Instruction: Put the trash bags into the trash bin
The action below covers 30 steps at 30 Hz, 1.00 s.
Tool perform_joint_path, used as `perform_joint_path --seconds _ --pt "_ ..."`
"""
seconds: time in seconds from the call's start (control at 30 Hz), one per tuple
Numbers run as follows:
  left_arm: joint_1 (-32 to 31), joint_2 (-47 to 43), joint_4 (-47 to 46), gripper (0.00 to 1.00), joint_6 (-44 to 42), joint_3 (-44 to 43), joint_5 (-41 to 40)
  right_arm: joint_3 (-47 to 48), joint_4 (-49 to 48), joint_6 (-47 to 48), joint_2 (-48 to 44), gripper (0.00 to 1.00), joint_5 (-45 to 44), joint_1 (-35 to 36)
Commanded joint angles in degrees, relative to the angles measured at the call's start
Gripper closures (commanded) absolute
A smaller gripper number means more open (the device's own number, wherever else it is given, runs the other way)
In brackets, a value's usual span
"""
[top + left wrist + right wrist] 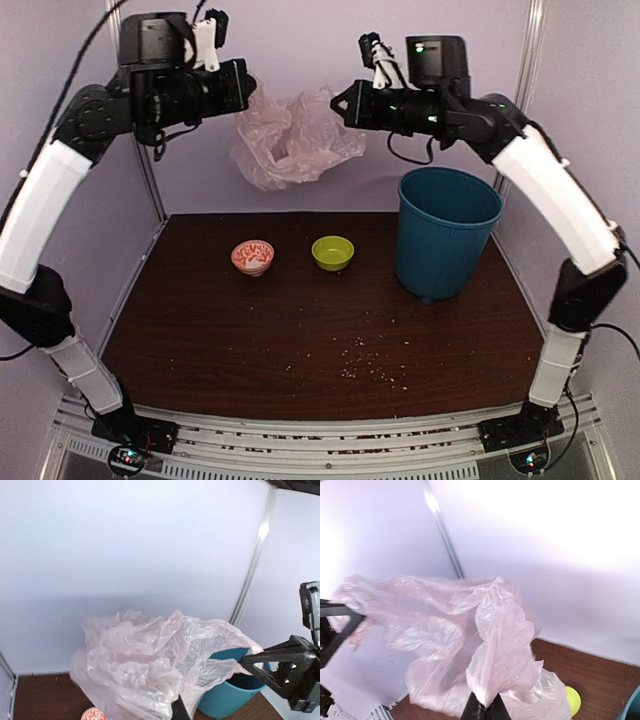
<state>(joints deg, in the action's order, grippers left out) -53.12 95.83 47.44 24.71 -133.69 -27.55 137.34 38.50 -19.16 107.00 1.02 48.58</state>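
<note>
On the counter (300,330), the teal trash bin (447,235) stands at 3 o'clock with nothing in it. Farther back, at 12 o'clock, the pink trash bag (295,140) hangs aloft between the left tool (248,98) and right tool (342,104), each pinched tight on its film. The lift looks done; carrying the bag over the bin and letting it go remain.
</note>
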Motion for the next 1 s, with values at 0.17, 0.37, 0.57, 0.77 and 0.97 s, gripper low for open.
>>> perform_joint_path --seconds 0.17,0.37,0.57,0.77,0.97 --pt "-12.74 -20.88 -9.56 1.00 4.28 69.63 -6.42 -64.46 -11.11 5.11 -24.16 1.00 -6.23 6.99" --pt "-27.37 -26.58 -9.23 1.00 22.86 77.97 -1.63 -82.27 -15.60 -1.95 -37.34 1.00 2.62 16.70" --pt "-27.47 -28.24 -5.05 1.00 28.24 71.04 -10.44 -75.84 -14.82 -0.38 -37.29 1.00 2.74 16.84" --pt "-25.99 -28.75 0.26 1.00 29.49 65.79 -15.27 -63.88 -14.52 -1.85 -30.03 1.00 2.39 14.07" --pt "-19.06 -30.14 1.63 1.00 34.11 66.45 -7.05 -53.66 -12.72 -5.84 -24.64 1.00 -0.81 10.78"
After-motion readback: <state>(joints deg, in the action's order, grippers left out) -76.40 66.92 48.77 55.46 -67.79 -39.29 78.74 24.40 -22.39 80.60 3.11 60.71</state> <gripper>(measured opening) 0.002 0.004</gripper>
